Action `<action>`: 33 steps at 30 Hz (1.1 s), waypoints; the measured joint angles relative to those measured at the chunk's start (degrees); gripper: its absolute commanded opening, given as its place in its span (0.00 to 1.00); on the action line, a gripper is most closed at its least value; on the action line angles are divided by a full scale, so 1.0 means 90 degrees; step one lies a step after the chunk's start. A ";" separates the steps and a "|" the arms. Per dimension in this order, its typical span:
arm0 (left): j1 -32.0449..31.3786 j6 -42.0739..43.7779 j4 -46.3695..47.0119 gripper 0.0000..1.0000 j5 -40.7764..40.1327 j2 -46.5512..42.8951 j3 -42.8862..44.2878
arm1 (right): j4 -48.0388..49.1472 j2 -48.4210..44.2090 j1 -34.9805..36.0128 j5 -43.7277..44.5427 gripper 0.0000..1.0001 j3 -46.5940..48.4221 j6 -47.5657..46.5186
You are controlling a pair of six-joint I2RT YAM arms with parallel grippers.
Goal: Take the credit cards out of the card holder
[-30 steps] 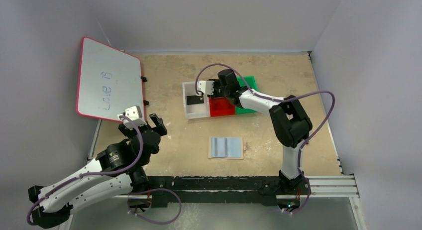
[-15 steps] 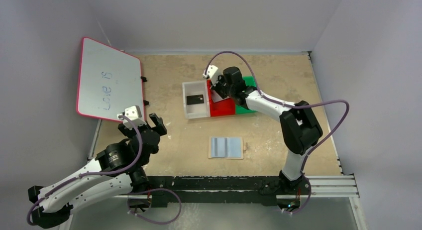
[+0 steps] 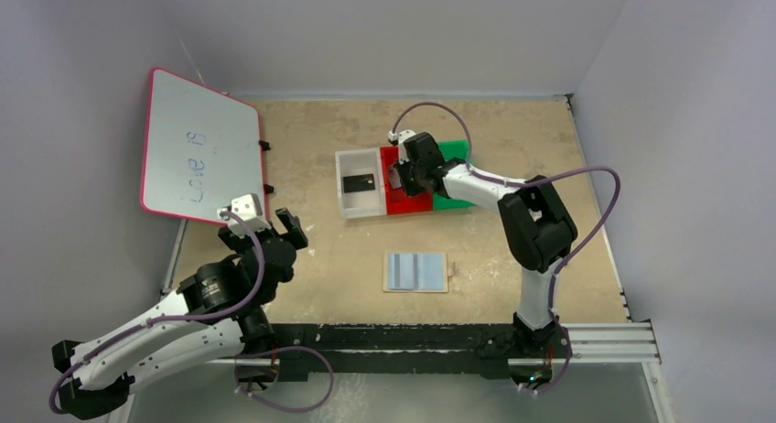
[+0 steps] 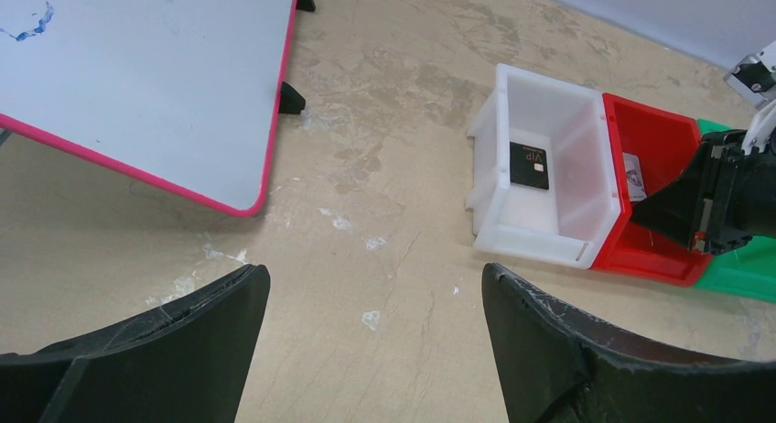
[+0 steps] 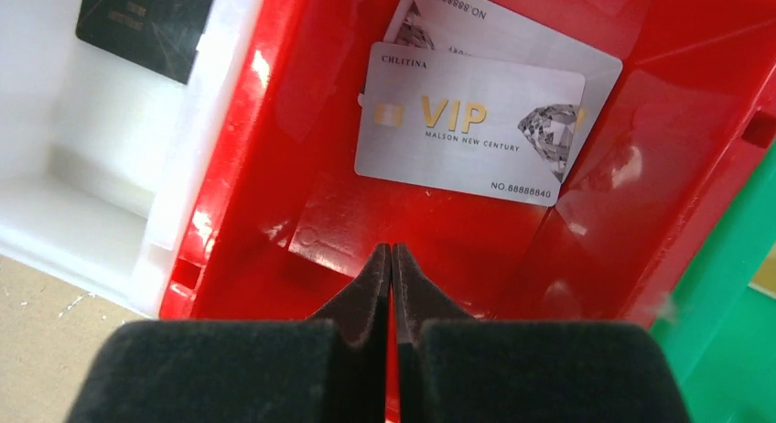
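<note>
From above, we see the right arm stretched forward, the right gripper (image 3: 398, 178) dipped into the red bin (image 3: 409, 201). The card holder (image 3: 415, 271) lies open and flat nearer to us on the tan table (image 3: 320, 139). The left gripper (image 3: 265, 229) hovers just beside the whiteboard (image 3: 197, 148).

At the left wrist, we find the fingers (image 4: 183, 322) spread wide above bare table, a black card (image 4: 530, 165) ahead and to the right in the white bin (image 4: 576, 157).

At the right wrist, the pads (image 5: 366, 286) are pressed together on themselves. A silvery card (image 5: 469, 124) lies just ahead, overlapping a second card (image 5: 512, 34).
</note>
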 measured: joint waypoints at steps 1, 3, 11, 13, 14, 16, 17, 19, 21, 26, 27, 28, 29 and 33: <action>0.0000 0.0000 -0.0002 0.86 0.0000 0.0005 0.0000 | -0.0029 0.0022 0.0000 0.0044 0.00 0.0000 0.0075; 0.0000 -0.0002 -0.0027 0.86 -0.0007 0.0010 0.0007 | -0.0039 0.0078 0.0000 0.0117 0.00 0.0002 0.0211; 0.0000 -0.0005 -0.0051 0.86 -0.0046 0.0012 0.0010 | -0.0155 0.0372 0.0024 0.0240 0.00 0.0063 0.0457; 0.0000 -0.0005 -0.0058 0.86 -0.0049 0.0024 0.0010 | -0.0202 0.0466 0.0056 0.0347 0.00 0.0155 0.0474; 0.0000 -0.0005 -0.0061 0.86 -0.0049 0.0032 0.0010 | -0.0202 0.0498 0.0068 0.0367 0.00 0.0214 0.0493; 0.0000 -0.0005 -0.0070 0.86 -0.0049 0.0056 0.0010 | -0.0194 0.0563 0.0102 0.0413 0.00 0.0287 0.0525; 0.0000 -0.0005 -0.0075 0.86 -0.0049 0.0066 0.0010 | -0.0182 0.0593 0.0119 0.0471 0.00 0.0311 0.0559; 0.0000 -0.0005 -0.0090 0.86 -0.0051 0.0083 0.0010 | -0.0175 0.0629 0.0138 0.0559 0.00 0.0372 0.0619; 0.0000 -0.0005 -0.0090 0.86 -0.0051 0.0097 0.0010 | -0.0170 0.0678 0.0148 0.0636 0.00 0.0427 0.0682; 0.0000 -0.0005 -0.0092 0.86 -0.0053 0.0114 0.0012 | -0.0151 0.0789 0.0151 0.0784 0.00 0.0588 0.0845; 0.0000 -0.0005 -0.0092 0.86 -0.0053 0.0117 0.0012 | -0.0146 0.0828 0.0151 0.0835 0.00 0.0644 0.0879; 0.0000 -0.0005 -0.0092 0.86 -0.0056 0.0121 0.0012 | -0.0148 0.0877 0.0151 0.0860 0.00 0.0709 0.0903; 0.0000 -0.0005 -0.0092 0.86 -0.0056 0.0129 0.0012 | -0.0143 0.0920 0.0151 0.0879 0.00 0.0765 0.0928; 0.0000 -0.0005 -0.0092 0.86 -0.0061 0.0170 0.0012 | -0.0131 0.1134 0.0151 0.0988 0.00 0.1054 0.1059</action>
